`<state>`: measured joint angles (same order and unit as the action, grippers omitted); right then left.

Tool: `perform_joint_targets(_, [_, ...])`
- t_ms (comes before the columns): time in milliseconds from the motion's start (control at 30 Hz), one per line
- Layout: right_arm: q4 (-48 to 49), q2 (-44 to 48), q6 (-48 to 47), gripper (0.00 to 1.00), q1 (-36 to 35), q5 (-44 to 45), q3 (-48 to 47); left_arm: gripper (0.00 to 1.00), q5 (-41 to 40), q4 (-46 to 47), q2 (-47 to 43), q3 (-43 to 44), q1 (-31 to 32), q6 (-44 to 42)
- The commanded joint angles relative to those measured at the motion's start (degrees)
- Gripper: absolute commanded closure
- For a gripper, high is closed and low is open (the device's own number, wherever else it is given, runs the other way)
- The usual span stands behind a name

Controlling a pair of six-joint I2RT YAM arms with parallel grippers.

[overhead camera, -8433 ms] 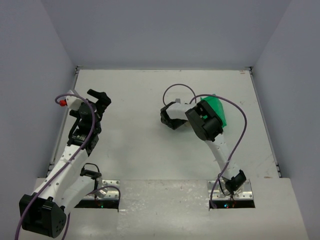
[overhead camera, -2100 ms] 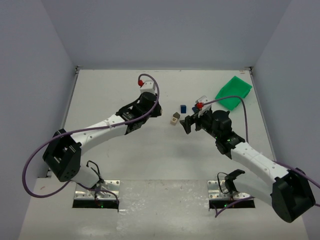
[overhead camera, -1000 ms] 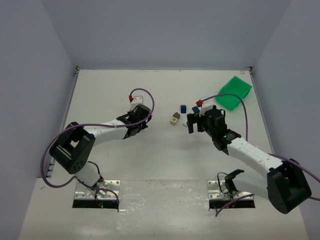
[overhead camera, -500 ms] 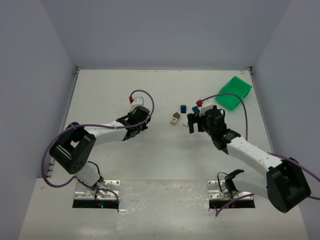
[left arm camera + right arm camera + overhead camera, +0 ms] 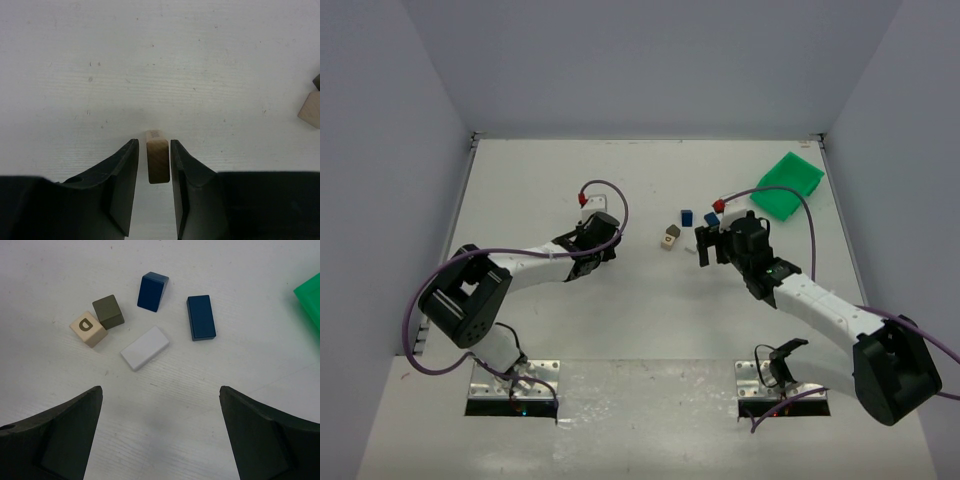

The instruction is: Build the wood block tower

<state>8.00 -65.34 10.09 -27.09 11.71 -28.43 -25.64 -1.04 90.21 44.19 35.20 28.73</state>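
Note:
A tan wooden block [image 5: 158,161] rests on the table between the fingers of my left gripper [image 5: 153,144], with a thin gap on each side, so the jaws stand slightly open and do not press it. In the top view the left gripper [image 5: 603,240] is left of centre. My right gripper [image 5: 160,390] is wide open and empty, just short of a loose group: a tan cube marked D [image 5: 88,328], an olive cube [image 5: 108,311], two dark blue blocks [image 5: 152,291] [image 5: 201,317] and a white flat block [image 5: 145,347]. No wood block tower is in view; no block lies on another.
A green plastic bin [image 5: 788,185] lies at the back right, and its corner [image 5: 311,300] shows in the right wrist view. White walls close the table on three sides. Another tan block [image 5: 311,109] shows at the right edge of the left wrist view.
The left jaws have parted a little from the tan block. Both arms have stayed almost still over the last second.

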Motion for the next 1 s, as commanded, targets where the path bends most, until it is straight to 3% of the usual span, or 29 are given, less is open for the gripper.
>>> perform_joint_targets(0, [1.0, 0.0, -0.6, 0.01, 0.0, 1.1, -2.9, 0.68, 0.6, 2.6, -0.7, 0.1, 0.1, -0.2])
perform_joint_targets(233, [0.5, -0.2, -0.4, 0.01, 0.0, -0.4, -3.3, 0.48, 0.9, 2.8, -3.4, 0.0, 0.1, -0.7])
perform_joint_targets(300, [0.0, -0.3, 0.0, 0.01, 0.1, -0.9, -3.8, 0.36, 1.1, 2.8, -4.1, 0.2, 0.2, -0.9])
perform_joint_targets(367, [-0.4, -0.5, 0.6, 0.01, 0.1, -1.2, -4.0, 0.18, 0.7, 2.9, -5.0, 0.6, 0.2, -1.1])
perform_joint_targets(467, [-1.1, -0.5, 1.3, 0.01, 0.1, -1.3, -4.4, 0.05, 0.8, 2.4, -6.7, 1.3, 0.2, -1.3])
perform_joint_targets(633, [-4.3, -0.5, 5.6, 0.01, 0.1, 1.8, -6.2, 0.00, 1.7, 2.1, -10.8, 3.0, 0.2, -1.9])
perform_joint_targets(833, [-7.8, -4.0, 22.5, 0.01, 0.1, 12.1, -8.5, 0.00, 0.7, 0.6, -10.9, 10.7, 0.1, -3.0])
perform_joint_targets(967, [-10.0, -8.2, 30.9, 0.01, 0.0, 14.0, -10.5, 0.00, -0.8, -1.3, -9.7, 16.2, -0.7, -3.0])
